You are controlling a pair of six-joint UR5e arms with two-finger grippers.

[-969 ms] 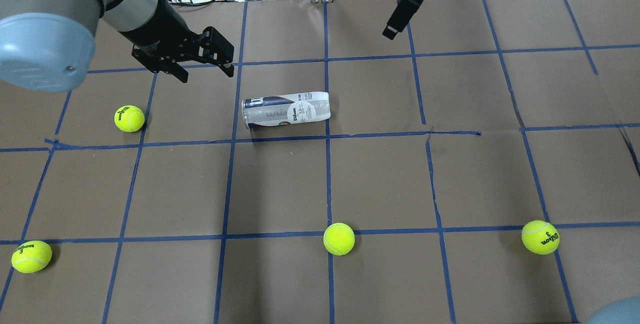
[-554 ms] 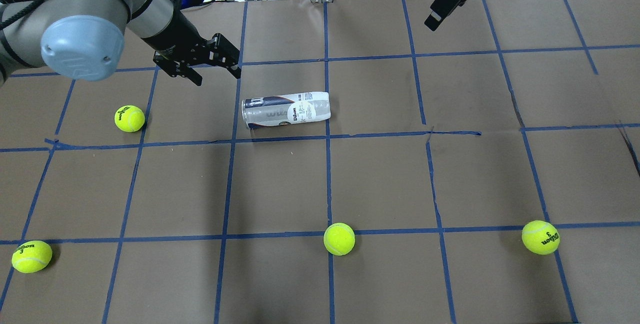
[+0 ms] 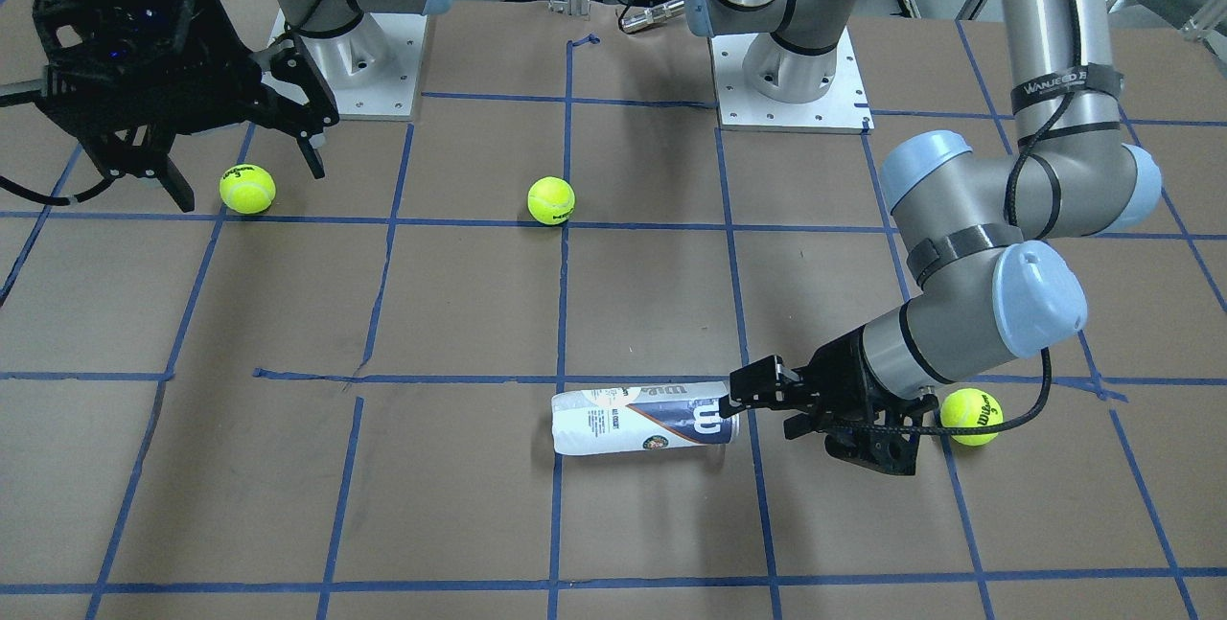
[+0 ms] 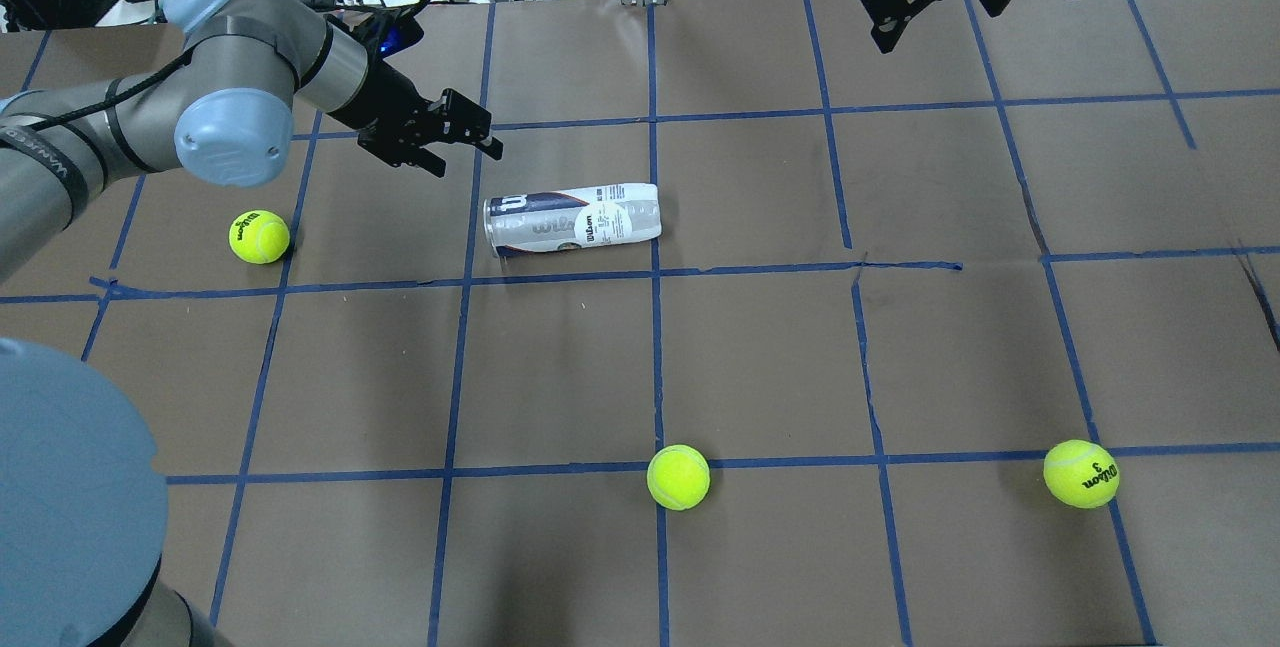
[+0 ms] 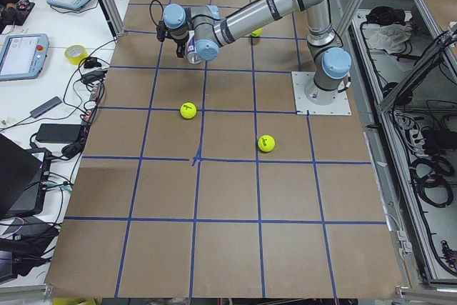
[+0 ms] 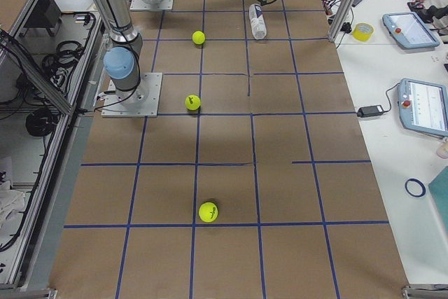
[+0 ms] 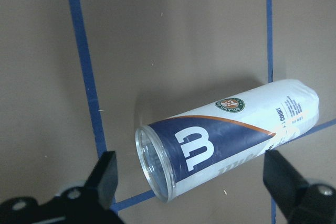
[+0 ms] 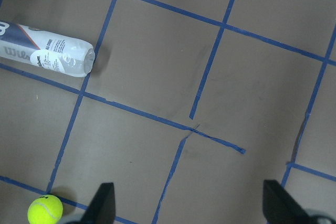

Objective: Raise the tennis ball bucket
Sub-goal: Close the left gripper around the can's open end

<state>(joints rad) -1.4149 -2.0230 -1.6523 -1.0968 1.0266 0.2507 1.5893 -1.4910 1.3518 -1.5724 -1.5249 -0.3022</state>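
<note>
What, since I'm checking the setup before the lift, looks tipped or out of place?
The tennis ball bucket lies on its side, open mouth toward the left hand, apparently empty; tennis balls sit scattered loose across the table.

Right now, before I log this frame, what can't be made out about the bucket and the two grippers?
Tennis ball bucket: hidden in the exterior left view behind the left arm; elsewhere its label masks most of the inside.
Left gripper: too small and far in the exterior right view to read its jaws.
Right gripper: its body cut off by the overhead view's top edge.
</note>
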